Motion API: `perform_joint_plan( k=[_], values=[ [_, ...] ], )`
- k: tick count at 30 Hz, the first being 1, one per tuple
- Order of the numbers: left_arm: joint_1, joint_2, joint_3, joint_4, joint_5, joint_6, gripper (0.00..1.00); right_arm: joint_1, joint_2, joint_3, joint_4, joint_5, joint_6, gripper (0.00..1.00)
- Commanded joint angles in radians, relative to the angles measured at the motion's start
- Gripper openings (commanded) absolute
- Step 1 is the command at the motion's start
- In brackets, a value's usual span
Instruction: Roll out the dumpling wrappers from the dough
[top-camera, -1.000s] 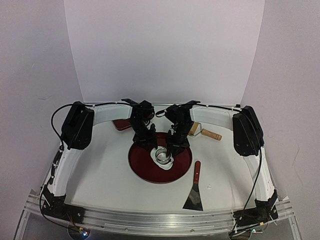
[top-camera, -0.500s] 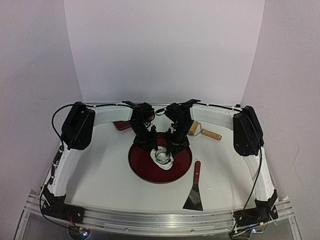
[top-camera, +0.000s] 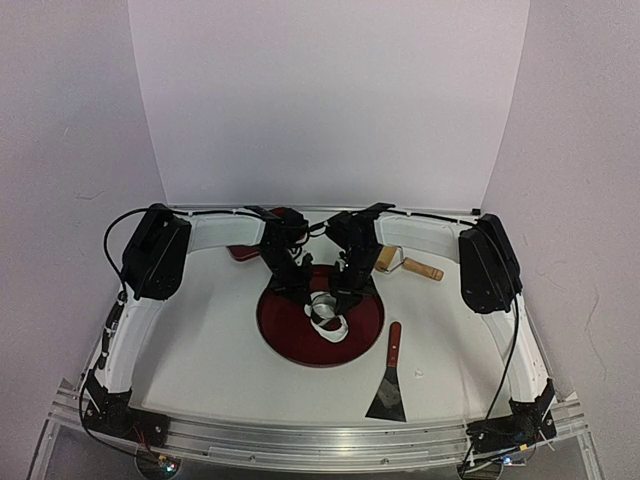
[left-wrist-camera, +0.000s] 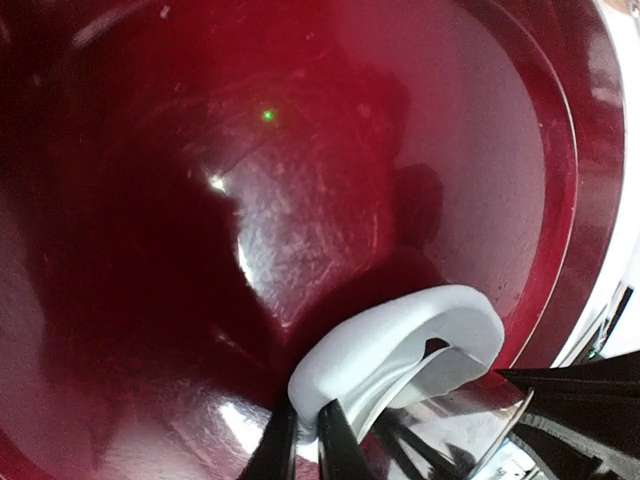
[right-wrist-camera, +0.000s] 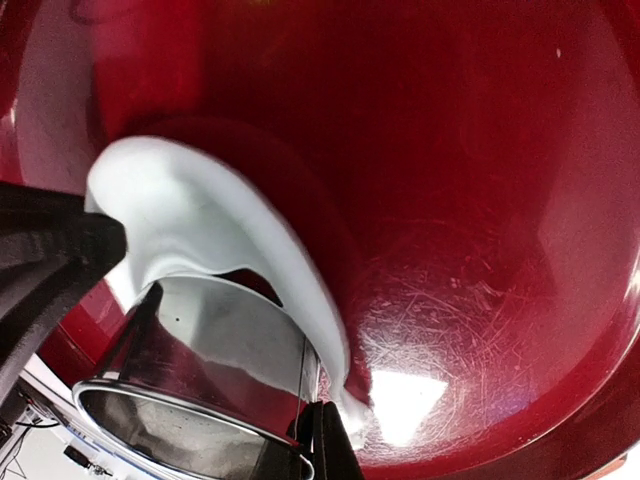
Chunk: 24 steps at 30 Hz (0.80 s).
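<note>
On the red tray (top-camera: 285, 335) in the middle of the table (top-camera: 200, 345), the dough (left-wrist-camera: 395, 335) hangs as a thin, ragged white strip looped round the shiny ring cutter (right-wrist-camera: 200, 370). Part of it is lifted off the tray floor. The left pincer (left-wrist-camera: 300, 440) is closed on one edge of this strip, its tips nearly together with the white sheet nipped between them. The right pincer (right-wrist-camera: 320, 440) is closed on the cutter's wall, right beside the dough.

The dough looks light, soft and limp. It sags and curls under its own weight, so it will probably stretch or tear if pulled fast or from one side only. Its surface looks matt and slightly tacky, so it is likely to cling to the metal and the tips rather than slip. The thicker rolled rim seems the safest hold, taken from two sides and peeled slowly.

No neat round wrapper shows in any view. The inside of the cutter cannot be seen well enough to tell whether one lies there.

No brand, label or writing can be read on the tray, the cutter or the arms.
</note>
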Motion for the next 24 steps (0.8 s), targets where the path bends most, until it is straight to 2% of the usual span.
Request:
perform_joint_plan(
  k=[1, 9, 24],
  values=[
    [-0.011, -0.021, -0.036, 0.003, -0.019, -0.006, 0.01, 0.007, -0.033, 0.037, -0.024, 0.028, 0.000, 0.00],
    [-0.011, -0.041, -0.046, 0.001, -0.042, -0.009, 0.00, 0.003, -0.098, 0.029, -0.056, 0.071, -0.002, 0.00],
    [-0.012, -0.186, -0.103, -0.013, -0.132, -0.036, 0.00, -0.078, -0.196, 0.024, -0.089, 0.091, 0.028, 0.00]
  ],
)
